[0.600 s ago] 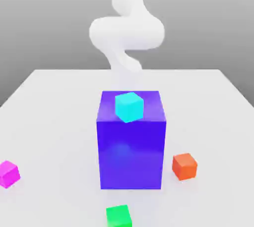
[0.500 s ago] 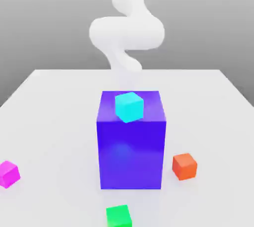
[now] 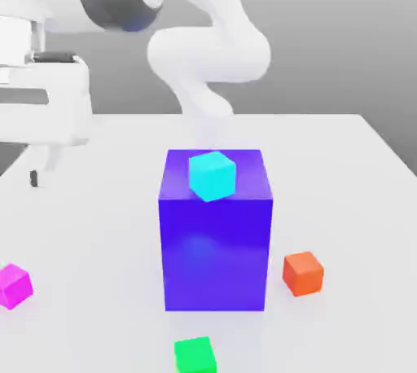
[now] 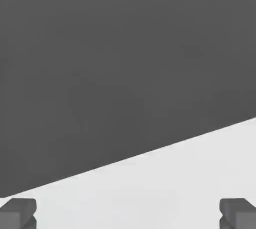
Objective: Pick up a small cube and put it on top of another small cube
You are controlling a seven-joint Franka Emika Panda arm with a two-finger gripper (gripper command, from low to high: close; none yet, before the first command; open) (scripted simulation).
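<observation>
One white worktop [image 3: 106, 200] carries five blocks: four small cubes and one big block. Going from the exterior view's left to its right, there is one small magenta-pink cube [image 3: 15, 286] at the near left edge, resting on the worktop well apart from everything else. Next comes one green cube [image 3: 195, 355] at the near edge, just in front of the big blue block [image 3: 216, 253], which stands upright in the middle. One cyan cube [image 3: 212, 175] sits on top of the blue block, turned a little against its edges. One orange cube [image 3: 303, 273] lies on the worktop near the blue block's right side, not touching it.

The tool [image 4: 128, 213] has its two dark fingertips [image 4: 17, 212] set wide apart with nothing between them; under them in the hand view lies bare worktop and its far edge.

Against the earlier frame, the white hand [image 3: 41, 107] has swung into the exterior view's upper left, hanging high over the far left of the worktop, where only the arm's elbow [image 3: 208, 54] stood behind the blue block before. All five blocks lie where they lay.
</observation>
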